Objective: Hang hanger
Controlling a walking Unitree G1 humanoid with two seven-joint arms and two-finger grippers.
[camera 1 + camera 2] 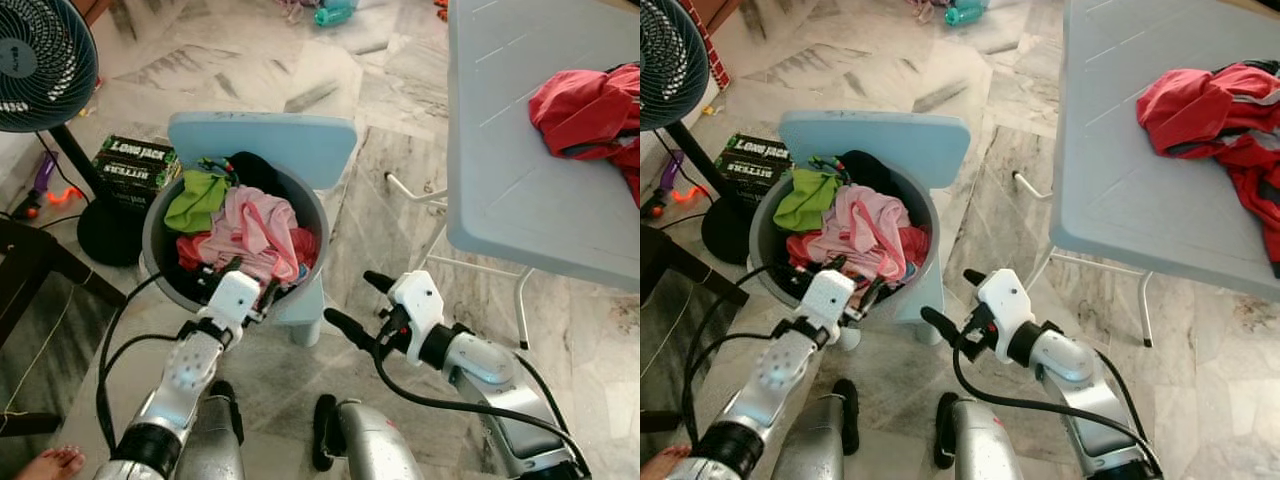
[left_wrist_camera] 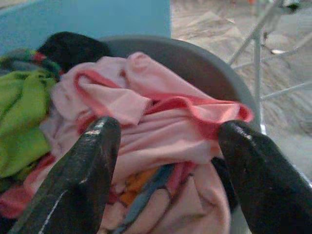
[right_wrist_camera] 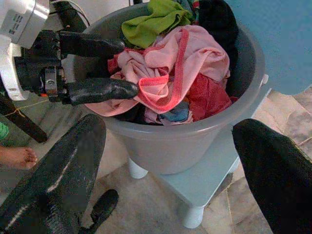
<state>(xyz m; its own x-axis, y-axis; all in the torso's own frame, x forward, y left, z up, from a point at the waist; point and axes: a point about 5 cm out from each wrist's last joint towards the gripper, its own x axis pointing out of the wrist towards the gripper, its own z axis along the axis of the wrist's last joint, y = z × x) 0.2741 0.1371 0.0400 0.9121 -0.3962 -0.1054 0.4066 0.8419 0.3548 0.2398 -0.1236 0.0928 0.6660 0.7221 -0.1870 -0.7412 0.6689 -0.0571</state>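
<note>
Hanger itself we cannot make out; what we see is a grey bucket (image 1: 160, 235) heaped with clothes on a blue stool (image 1: 300, 140). Our left gripper (image 3: 119, 68), nearer, reaches forward with fingers spread wide, touching the pink garment (image 2: 161, 126). Our right gripper (image 1: 352, 303) hovers beside the stool, also wide apart.

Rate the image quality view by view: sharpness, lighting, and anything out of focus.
Left eye view: sharp, even daylight, with soft sheen on the marble floor.
Left wrist view: soft overall; the left tool has blurred fingers up close and the pink garment looks slightly hazy.
Right wrist view: the grey bucket is crisp, while the right tool has dark, defocused fingers in the foreground.
</note>
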